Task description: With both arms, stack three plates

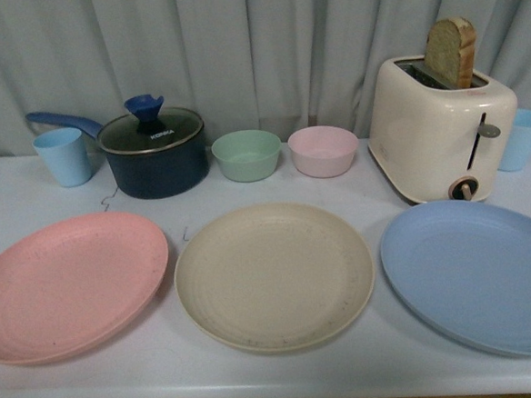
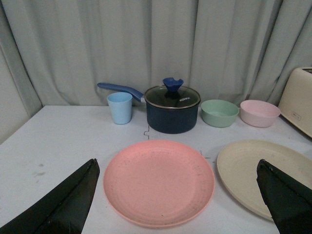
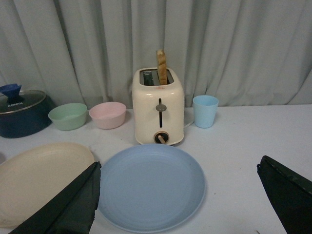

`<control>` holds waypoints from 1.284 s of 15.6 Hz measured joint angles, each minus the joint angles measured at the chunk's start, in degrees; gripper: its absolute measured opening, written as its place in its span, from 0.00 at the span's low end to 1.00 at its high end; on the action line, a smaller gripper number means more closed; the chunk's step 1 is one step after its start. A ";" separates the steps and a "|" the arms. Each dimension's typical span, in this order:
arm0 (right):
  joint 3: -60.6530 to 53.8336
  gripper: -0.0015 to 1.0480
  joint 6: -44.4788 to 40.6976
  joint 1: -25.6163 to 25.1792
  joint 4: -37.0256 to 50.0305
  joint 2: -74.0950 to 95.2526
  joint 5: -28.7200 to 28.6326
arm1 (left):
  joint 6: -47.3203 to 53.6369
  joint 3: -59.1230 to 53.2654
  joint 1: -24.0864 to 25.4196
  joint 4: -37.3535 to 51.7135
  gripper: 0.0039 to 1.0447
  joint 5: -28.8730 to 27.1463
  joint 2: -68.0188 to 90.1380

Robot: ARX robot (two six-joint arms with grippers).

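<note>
Three plates lie side by side on the white table: the pink plate (image 1: 69,286) at the left, the beige plate (image 1: 274,276) in the middle, the blue plate (image 1: 479,273) at the right. None touches another. Neither arm shows in the front view. My left gripper (image 2: 178,200) is open and empty, held above and short of the pink plate (image 2: 158,183), with the beige plate (image 2: 253,173) beside it. My right gripper (image 3: 178,200) is open and empty, held above and short of the blue plate (image 3: 151,187), with the beige plate (image 3: 41,178) beside it.
Behind the plates stand a light blue cup (image 1: 63,157), a dark blue lidded saucepan (image 1: 151,152), a green bowl (image 1: 246,155), a pink bowl (image 1: 323,150), a cream toaster (image 1: 441,127) with a bread slice, and another blue cup (image 1: 522,138). The table's front edge (image 1: 279,394) runs close below the plates.
</note>
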 joint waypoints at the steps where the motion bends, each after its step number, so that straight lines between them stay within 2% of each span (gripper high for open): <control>1: 0.00 0.94 0.00 0.00 0.00 0.00 0.00 | 0.00 0.00 0.00 0.00 0.94 0.00 0.00; 18: 0.00 0.94 0.00 0.00 0.00 0.00 0.00 | 0.00 0.00 0.00 0.00 0.94 0.00 0.00; 19: 0.00 0.94 0.00 0.00 -0.02 0.00 0.09 | 0.42 2.99 -4.44 -7.13 0.94 -11.06 5.68; 20: 0.00 0.94 0.00 0.00 -0.02 0.00 -0.04 | 1.44 5.99 -5.09 -4.28 0.94 -15.89 15.47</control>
